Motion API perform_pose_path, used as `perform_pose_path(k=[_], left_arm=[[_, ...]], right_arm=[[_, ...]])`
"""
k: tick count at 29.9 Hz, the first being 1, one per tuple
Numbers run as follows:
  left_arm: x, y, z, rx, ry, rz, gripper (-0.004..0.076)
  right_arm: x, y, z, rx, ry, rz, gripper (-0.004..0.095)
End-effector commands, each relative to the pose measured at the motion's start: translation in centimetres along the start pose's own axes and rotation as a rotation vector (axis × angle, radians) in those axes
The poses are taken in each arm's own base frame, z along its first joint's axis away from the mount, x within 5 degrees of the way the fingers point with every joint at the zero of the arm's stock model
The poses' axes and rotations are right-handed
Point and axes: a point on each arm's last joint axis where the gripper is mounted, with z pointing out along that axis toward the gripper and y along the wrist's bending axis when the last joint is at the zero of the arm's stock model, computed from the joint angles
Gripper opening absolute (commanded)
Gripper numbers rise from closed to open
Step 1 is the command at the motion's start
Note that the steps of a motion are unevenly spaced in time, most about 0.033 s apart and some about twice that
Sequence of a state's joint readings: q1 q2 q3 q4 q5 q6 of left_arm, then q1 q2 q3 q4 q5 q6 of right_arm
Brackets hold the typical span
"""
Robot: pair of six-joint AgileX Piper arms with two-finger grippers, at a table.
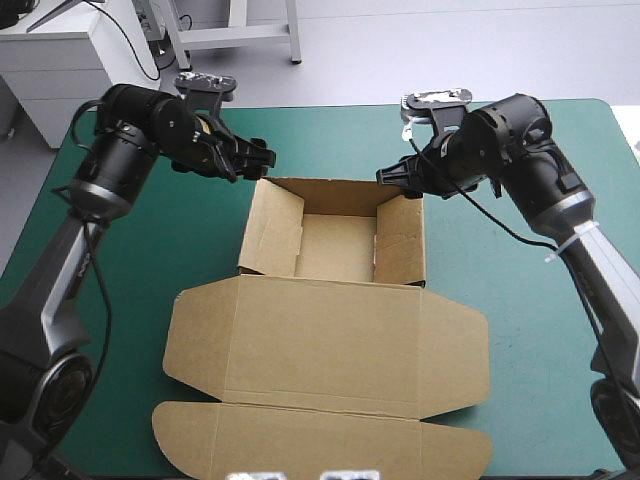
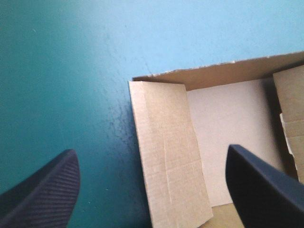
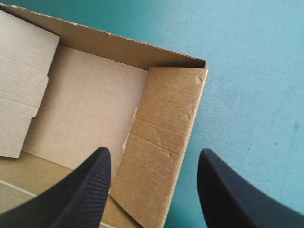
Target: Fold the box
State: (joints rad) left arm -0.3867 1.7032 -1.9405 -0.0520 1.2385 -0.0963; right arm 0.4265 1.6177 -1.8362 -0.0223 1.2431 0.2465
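The brown box (image 1: 335, 245) stands as an open tray in the middle of the teal-green table, its walls raised and its lid (image 1: 320, 345) lying flat toward the near edge. My left gripper (image 1: 262, 157) hovers open above the tray's far left corner; its own view shows the left wall (image 2: 168, 152) between and below its fingers. Over the far right corner my right gripper (image 1: 392, 178) is open too, with the right wall (image 3: 161, 147) under the gap between its fingers. Neither gripper touches the board.
The lid's front flap (image 1: 300, 440) reaches almost to the table's near edge. Bare teal-green cover (image 1: 520, 300) lies on both sides of the box and beyond its far wall.
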Motion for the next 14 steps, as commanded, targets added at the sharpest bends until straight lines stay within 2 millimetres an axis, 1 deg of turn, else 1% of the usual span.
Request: perform_pose_path(k=[1, 2, 3, 4, 6, 7, 9, 10, 11, 14], left_arm=[[0.8, 0.0, -7.2, -0.019, -0.123, 0.017, 0.0535], [1.0, 0.1, -8.3, -0.032, -0.148, 0.021, 0.0507], [1.4, 0.1, -10.0, -0.036, -0.185, 0.028, 0.0455], [1.8, 0.1, -11.1, -0.036, -0.208, 0.048, 0.041], [2.8, 0.1, -13.4, -0.036, -0.253, 0.065, 0.0267], [3.2, 0.1, -14.2, -0.037, -0.266, 0.077, 0.02], [4.5, 0.1, -15.5, -0.029, -0.278, 0.102, 0.0021], [5.3, 0.1, -16.0, -0.02, -0.28, 0.11, -0.0005], [6.1, 0.2, -16.1, -0.019, -0.269, 0.119, -0.0008], [8.6, 0.6, -15.3, -0.036, -0.21, 0.129, -0.0008]], right_arm=[[0.2, -0.2, -4.9, -0.032, -0.11, 0.007, 0.0512], [0.3, -0.2, -5.1, -0.025, -0.116, 0.005, 0.0513], [0.3, -0.4, -5.4, -0.012, -0.126, 0.001, 0.0513], [0.3, -0.5, -5.6, 0.0, -0.133, -0.001, 0.0512], [0.4, -0.7, -5.5, 0.02, -0.134, 0.016, 0.0513], [0.4, -0.8, -5.4, 0.027, -0.131, 0.028, 0.0513], [0.5, -0.9, -4.6, 0.04, -0.111, 0.039, 0.0513], [0.5, -0.9, -4.2, 0.043, -0.098, 0.044, 0.0513], [0.6, -0.9, -3.4, 0.048, -0.077, 0.05, 0.0512], [1.0, -0.9, -1.0, 0.066, -0.009, 0.052, 0.0512]])
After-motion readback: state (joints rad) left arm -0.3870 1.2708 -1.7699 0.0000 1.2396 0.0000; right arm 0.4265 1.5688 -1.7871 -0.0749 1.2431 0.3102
